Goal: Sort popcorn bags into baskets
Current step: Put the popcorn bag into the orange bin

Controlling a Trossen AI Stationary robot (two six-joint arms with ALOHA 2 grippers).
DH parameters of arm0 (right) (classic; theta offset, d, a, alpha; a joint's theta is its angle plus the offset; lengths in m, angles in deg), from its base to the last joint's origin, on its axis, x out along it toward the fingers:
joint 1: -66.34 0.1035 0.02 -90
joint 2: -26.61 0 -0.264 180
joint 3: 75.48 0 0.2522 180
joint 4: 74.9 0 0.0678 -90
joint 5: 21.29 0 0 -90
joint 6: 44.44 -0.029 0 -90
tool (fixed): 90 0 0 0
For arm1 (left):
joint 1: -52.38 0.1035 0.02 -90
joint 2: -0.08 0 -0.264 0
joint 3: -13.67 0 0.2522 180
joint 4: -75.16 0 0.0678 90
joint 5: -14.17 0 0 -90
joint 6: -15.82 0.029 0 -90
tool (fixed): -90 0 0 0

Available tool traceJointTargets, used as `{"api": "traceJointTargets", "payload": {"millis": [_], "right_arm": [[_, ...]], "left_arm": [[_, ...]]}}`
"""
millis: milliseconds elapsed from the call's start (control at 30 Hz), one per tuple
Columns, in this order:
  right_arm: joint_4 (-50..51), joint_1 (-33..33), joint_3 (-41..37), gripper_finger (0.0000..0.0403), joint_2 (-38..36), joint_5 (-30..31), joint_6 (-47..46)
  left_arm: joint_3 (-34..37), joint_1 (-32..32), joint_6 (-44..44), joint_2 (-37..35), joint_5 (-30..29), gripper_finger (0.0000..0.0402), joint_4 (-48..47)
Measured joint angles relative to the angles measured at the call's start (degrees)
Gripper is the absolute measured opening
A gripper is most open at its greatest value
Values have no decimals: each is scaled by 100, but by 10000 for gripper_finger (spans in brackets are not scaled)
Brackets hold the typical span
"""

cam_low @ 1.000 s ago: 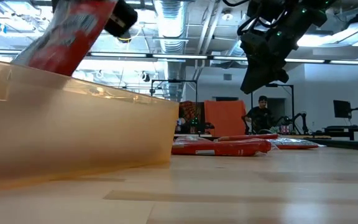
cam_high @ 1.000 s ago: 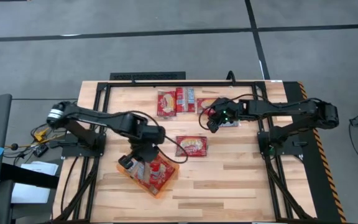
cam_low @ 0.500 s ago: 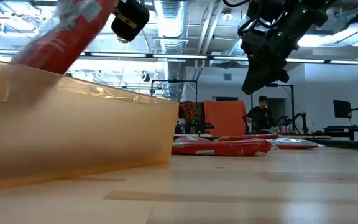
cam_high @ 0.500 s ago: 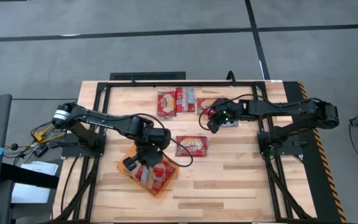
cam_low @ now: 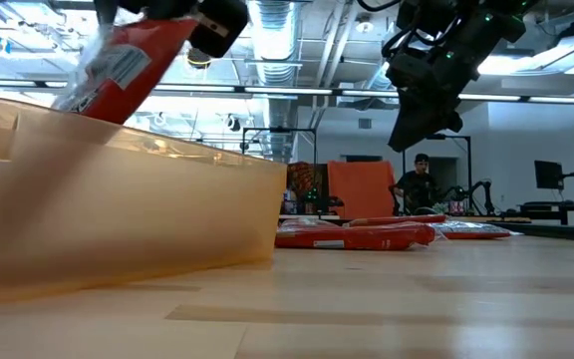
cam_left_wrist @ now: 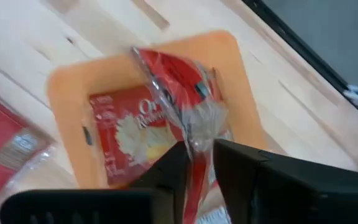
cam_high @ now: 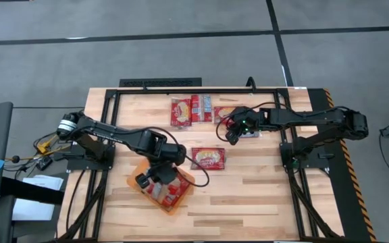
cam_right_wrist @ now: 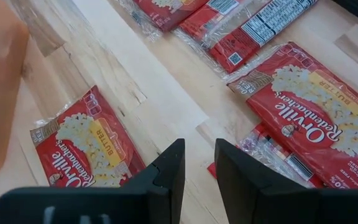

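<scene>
Left end effector (cam_high: pixel 155 177) is over the orange basket (cam_high: pixel 184 194) at about seven o'clock on the tabletop (cam_high: pixel 262 196), fingers starting to open on the clear edge of a popcorn bag (cam_left_wrist: pixel 178 87) that dangles tilted into the bin. In there already, at least one more packet (cam_left_wrist: pixel 124 135) lies flat on the bottom, so the sorting is well under way.

Plenty left, though. One loose bag (cam_high: pixel 208 158) sits near the centre of the board, just off the basket toward two o'clock. Up at twelve o'clock there's a cluster of packets (cam_high: pixel 191 111), and another packet (cam_right_wrist: pixel 313 104) lies by the right arm.

Right end effector (cam_high: pixel 231 133) hovers above that far group at about one o'clock, fingers a little apart and holding nothing. By my reckoning it's roughly a third done, with this drop still to finish.
</scene>
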Motion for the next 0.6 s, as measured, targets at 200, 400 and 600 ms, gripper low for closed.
{"api": "traceJointTargets", "payload": {"millis": [200, 400, 600], "right_arm": [[33, 0, 0, 113, -2, -5, 104], [49, 0, 0, 113, -2, -9, 128], [118, 0, 0, 113, -2, -24, 124]], "left_arm": [[0, 2, -563, 0, -348, 119, 393], [0, 2, -1231, -2, -838, 175, 333], [38, 79, -3758, -2, -1432, 191, 79]]}}
